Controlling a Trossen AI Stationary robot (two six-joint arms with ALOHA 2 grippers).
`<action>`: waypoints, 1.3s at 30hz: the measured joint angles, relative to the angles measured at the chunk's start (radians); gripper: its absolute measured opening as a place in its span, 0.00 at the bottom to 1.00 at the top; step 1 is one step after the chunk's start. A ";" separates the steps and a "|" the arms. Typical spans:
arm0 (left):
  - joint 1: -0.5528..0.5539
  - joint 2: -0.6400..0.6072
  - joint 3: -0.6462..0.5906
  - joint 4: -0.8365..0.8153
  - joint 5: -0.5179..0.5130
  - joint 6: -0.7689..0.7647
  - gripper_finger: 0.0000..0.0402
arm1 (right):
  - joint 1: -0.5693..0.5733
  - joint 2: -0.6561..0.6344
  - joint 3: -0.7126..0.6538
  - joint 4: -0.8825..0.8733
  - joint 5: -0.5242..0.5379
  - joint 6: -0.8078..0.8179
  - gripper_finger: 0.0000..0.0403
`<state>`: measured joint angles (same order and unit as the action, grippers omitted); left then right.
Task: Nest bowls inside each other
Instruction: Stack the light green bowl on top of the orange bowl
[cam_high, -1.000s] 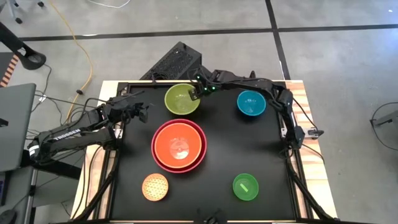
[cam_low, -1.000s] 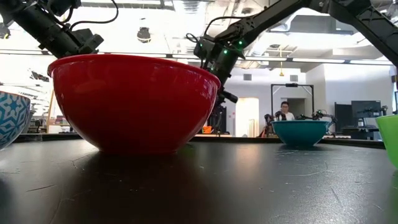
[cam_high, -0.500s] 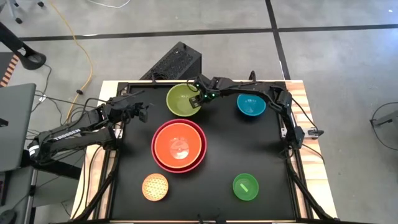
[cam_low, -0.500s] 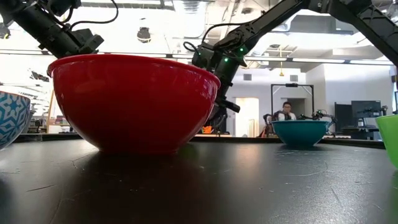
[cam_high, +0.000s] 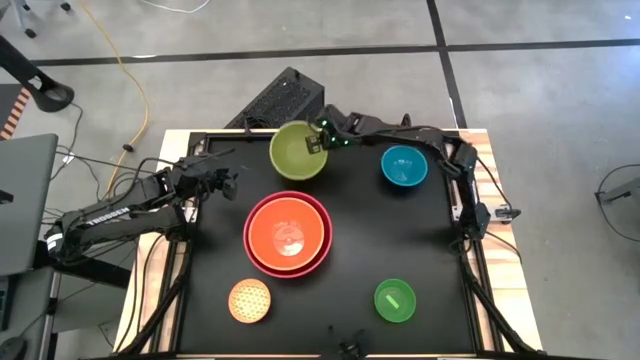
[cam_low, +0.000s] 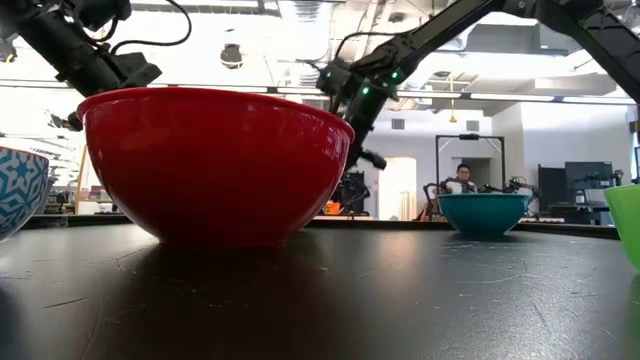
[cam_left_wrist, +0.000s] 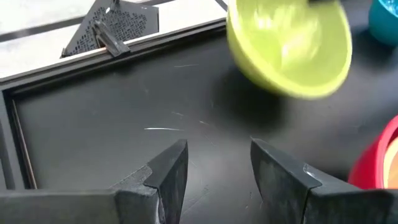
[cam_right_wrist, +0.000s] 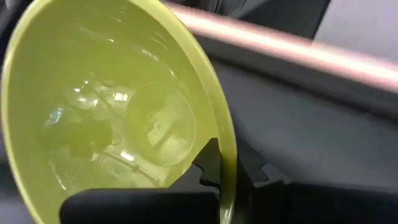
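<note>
The lime-yellow bowl (cam_high: 297, 151) hangs tilted near the table's far edge, with my right gripper (cam_high: 321, 142) shut on its rim. In the middle of the table the orange bowl (cam_high: 287, 231) sits inside the big pink-red bowl (cam_high: 251, 247). The teal blue bowl (cam_high: 404, 166) stands at the far right, the small pale yellow bowl (cam_high: 250, 300) at the near left and the small bright green bowl (cam_high: 394, 300) at the near right. My left gripper (cam_high: 231, 181) waits open above the table's left side. In the low view the pink-red bowl (cam_low: 215, 165) hides the lime-yellow bowl. My right gripper pinches the lime-yellow bowl's rim (cam_right_wrist: 227, 148) on its right side, one finger (cam_right_wrist: 210, 160) inside the bowl and one (cam_right_wrist: 256, 175) outside. The fingers slant down from the table's right. The bowl is tilted and lifted clear of the table (cam_left_wrist: 186, 118).
A dark perforated box (cam_high: 281, 100) lies just beyond the table's far edge. A raised frame (cam_left_wrist: 12, 137) runs round the black table top. In the low view a person (cam_low: 461, 181) sits in the room behind the teal blue bowl (cam_low: 483, 212).
My right gripper has dipped over the lime-yellow bowl's right rim, shut on it and risen again. The bowl has tipped, come up off the table and shifted a little toward the far edge.
</note>
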<state>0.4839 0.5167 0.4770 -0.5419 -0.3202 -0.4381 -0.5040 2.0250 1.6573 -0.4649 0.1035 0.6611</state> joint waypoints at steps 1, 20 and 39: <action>0.000 0.000 0.000 0.000 0.002 0.005 0.41 | -0.008 -0.017 0.000 0.002 0.007 0.000 0.05; 0.000 0.000 0.000 0.040 -0.008 0.198 0.41 | 0.345 -0.322 0.002 -0.243 0.025 0.230 0.05; 0.000 0.053 -0.007 0.261 -0.009 0.260 0.41 | 0.582 -0.154 0.002 -0.246 0.170 0.623 0.05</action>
<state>0.4843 0.5697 0.4698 -0.2805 -0.3290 -0.1780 0.0780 1.8712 1.6589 -0.7106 0.2738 1.2837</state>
